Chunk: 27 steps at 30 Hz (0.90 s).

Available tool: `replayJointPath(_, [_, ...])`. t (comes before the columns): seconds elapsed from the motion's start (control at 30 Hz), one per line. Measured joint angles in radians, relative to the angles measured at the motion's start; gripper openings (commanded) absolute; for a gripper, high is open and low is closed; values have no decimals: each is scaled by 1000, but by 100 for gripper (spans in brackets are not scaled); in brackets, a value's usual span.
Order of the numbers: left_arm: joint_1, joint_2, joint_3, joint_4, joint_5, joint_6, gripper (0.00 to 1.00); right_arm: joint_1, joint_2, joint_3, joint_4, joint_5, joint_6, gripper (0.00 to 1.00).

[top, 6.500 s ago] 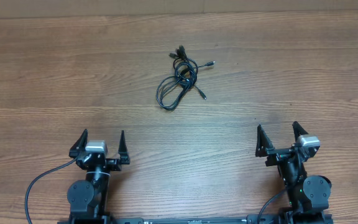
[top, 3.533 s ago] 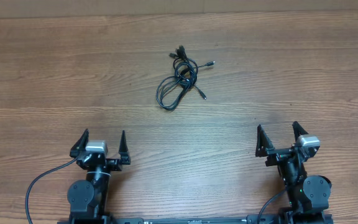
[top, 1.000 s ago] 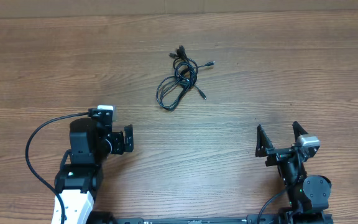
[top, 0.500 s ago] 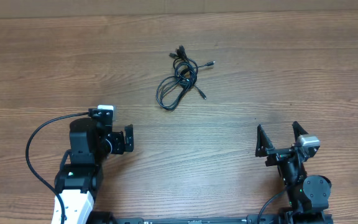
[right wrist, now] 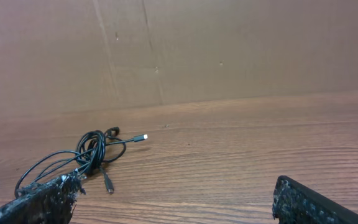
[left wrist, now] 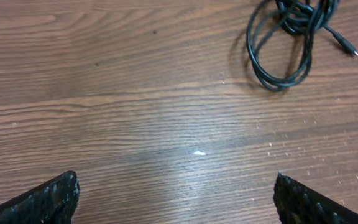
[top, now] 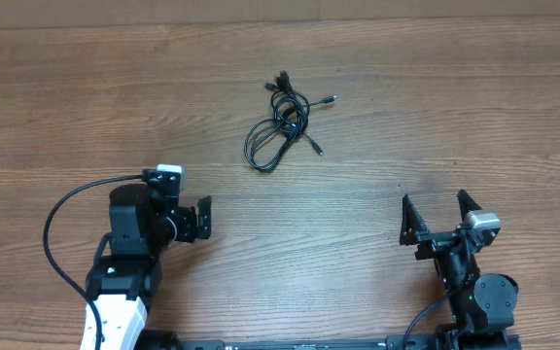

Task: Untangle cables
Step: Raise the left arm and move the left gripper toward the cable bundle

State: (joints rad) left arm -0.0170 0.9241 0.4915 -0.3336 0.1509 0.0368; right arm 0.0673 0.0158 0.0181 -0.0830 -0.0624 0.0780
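The cables (top: 280, 124) lie as a small black tangle of loops with plug ends on the wooden table, far centre. They also show in the left wrist view (left wrist: 288, 37) at top right and in the right wrist view (right wrist: 82, 155) at left. My left gripper (top: 203, 219) is open and empty, raised over the table, below and left of the tangle. My right gripper (top: 437, 214) is open and empty at the near right, far from the cables. Its fingertips frame bare wood (right wrist: 174, 199), as do the left ones (left wrist: 176, 198).
A brown cardboard wall (right wrist: 179, 50) stands behind the table's far edge. The left arm's thick black wire (top: 61, 219) loops beside its wrist and forearm. Bare wooden tabletop (top: 406, 107) surrounds the tangle.
My left arm has lifted from its rest pose, swung forward over the table, and edged slightly right in the last half second. The right arm and the cables have not moved.
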Motion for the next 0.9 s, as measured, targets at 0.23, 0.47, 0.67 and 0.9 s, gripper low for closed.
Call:
replayJointPath(0.23, [0,53,24,-10,37,23,100,0,0,0,0,0,0,100])
replayJointPath(0.47, [0,137,79,-53,44,26,100,0,0,0,0,0,0,100])
replayJointPath(0.67, [0,220,132,-91,45,26,100,0,0,0,0,0,0,100])
replayJointPath(0.9, [0,274,162,-110,45,26,99,0,0,0,0,0,0,100])
